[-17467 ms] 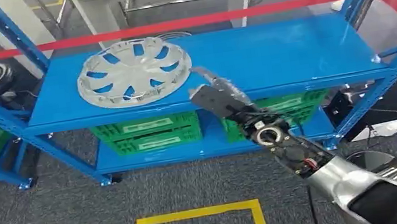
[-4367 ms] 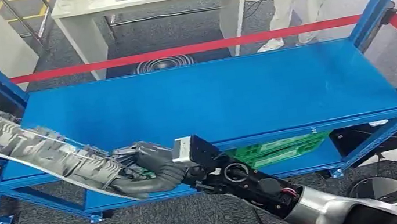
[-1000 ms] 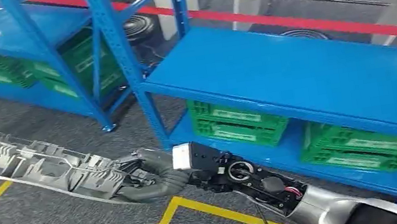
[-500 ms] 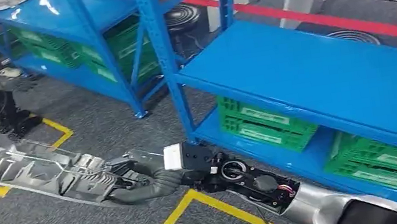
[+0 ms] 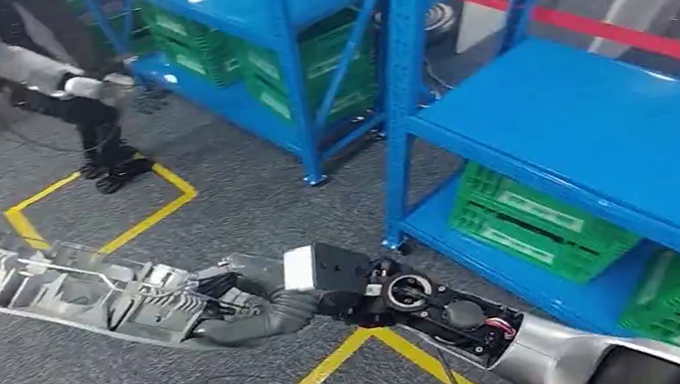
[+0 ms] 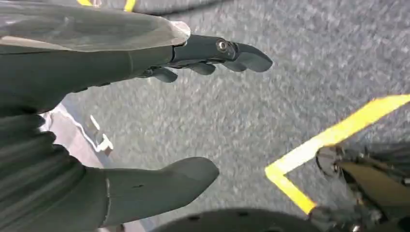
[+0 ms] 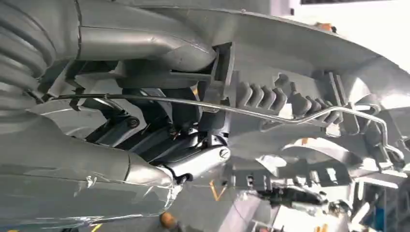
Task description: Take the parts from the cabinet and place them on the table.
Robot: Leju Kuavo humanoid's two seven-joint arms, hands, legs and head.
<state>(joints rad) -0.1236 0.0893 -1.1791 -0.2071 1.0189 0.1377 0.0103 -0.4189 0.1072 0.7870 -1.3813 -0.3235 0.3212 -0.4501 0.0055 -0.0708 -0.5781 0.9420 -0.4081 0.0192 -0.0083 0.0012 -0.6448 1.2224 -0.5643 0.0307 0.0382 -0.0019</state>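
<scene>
A silver wheel cover (image 5: 47, 278) hangs edge-on above the grey carpet at the lower left of the head view. My right hand (image 5: 257, 309) grips its near rim, with the arm reaching in from the lower right. The right wrist view shows the cover's ribbed back and wire ring (image 7: 300, 101) close up, with my right hand's fingers (image 7: 125, 164) wrapped on it. My left hand (image 6: 87, 67) hangs over the carpet, fingers spread apart from the thumb and holding nothing.
A blue rack (image 5: 608, 124) with green crates (image 5: 541, 219) on its low shelf stands at the right. A second blue rack (image 5: 279, 0) stands behind. Yellow floor tape (image 5: 341, 368) lies under my arm. Another robot's silver arm (image 5: 17, 67) and dark legs (image 5: 105, 155) are at the far left.
The whole view has swung left: the rack has slid to the right and a second rack and another robot have come in. The wheel cover stays in my right hand.
</scene>
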